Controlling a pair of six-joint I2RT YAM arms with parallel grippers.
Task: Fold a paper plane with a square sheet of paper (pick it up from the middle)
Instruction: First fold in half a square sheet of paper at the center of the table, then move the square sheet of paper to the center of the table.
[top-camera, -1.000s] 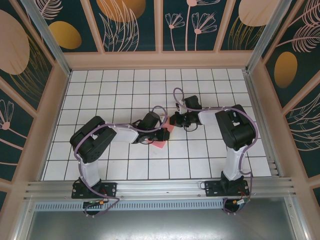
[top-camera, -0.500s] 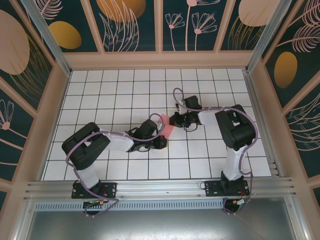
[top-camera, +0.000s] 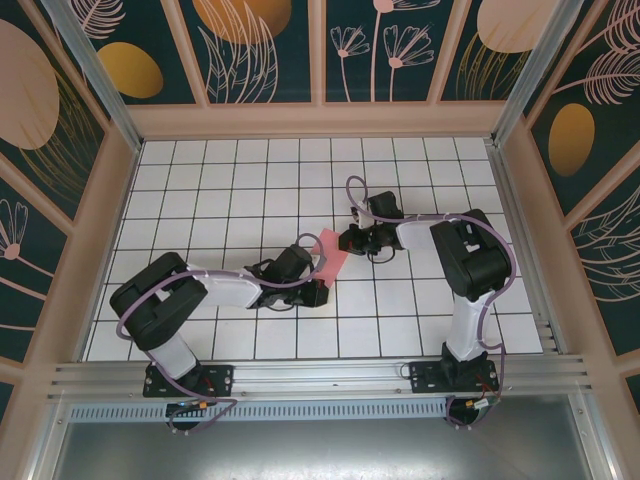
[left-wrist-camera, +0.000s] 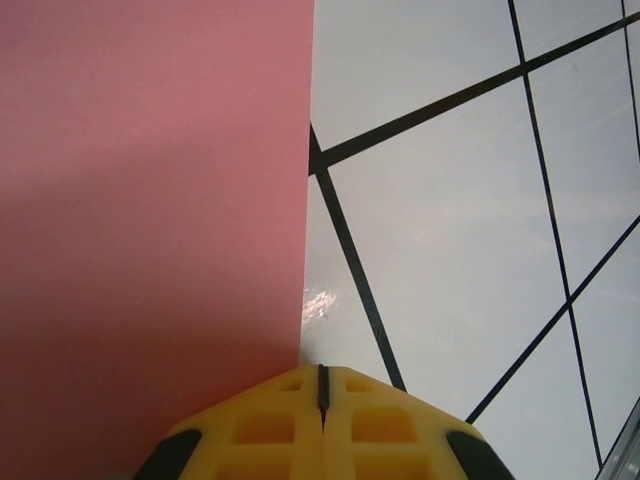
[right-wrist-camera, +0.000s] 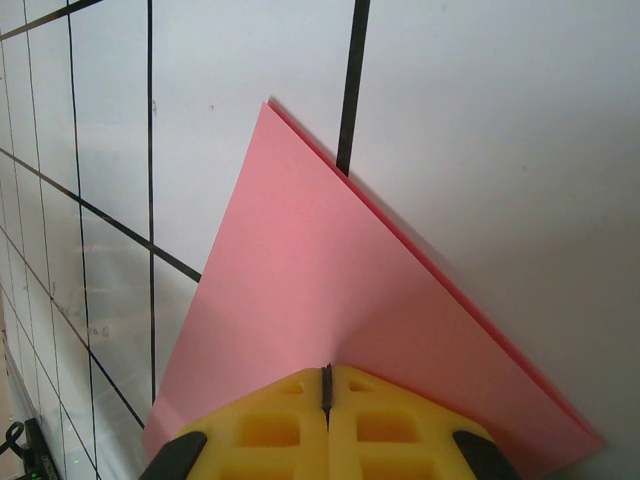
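Observation:
The square sheet of paper (top-camera: 328, 250) is pink-red and folded, with two layers showing along its edge (right-wrist-camera: 350, 300). It sits at the table's middle, between the two grippers. My right gripper (top-camera: 343, 240) is shut, and the sheet puckers at its yellow fingertips' seam (right-wrist-camera: 326, 370), so it is pinched there. My left gripper (top-camera: 325, 291) is shut just on the near side of the sheet. In the left wrist view the paper (left-wrist-camera: 150, 200) fills the left half, and its straight edge ends at the left gripper (left-wrist-camera: 322, 372). Nothing shows between those jaws.
The floor is a white tabletop with a black grid (top-camera: 250, 180), ringed by wooden walls (top-camera: 320, 120). An aluminium rail (top-camera: 320, 375) runs along the near edge by the arm bases. Purple cables loop over both arms.
The left arm's elbow has swung down and left, drawing its gripper back. The paper's near part, in view before, is now hidden by the left gripper. The right arm has stayed still.

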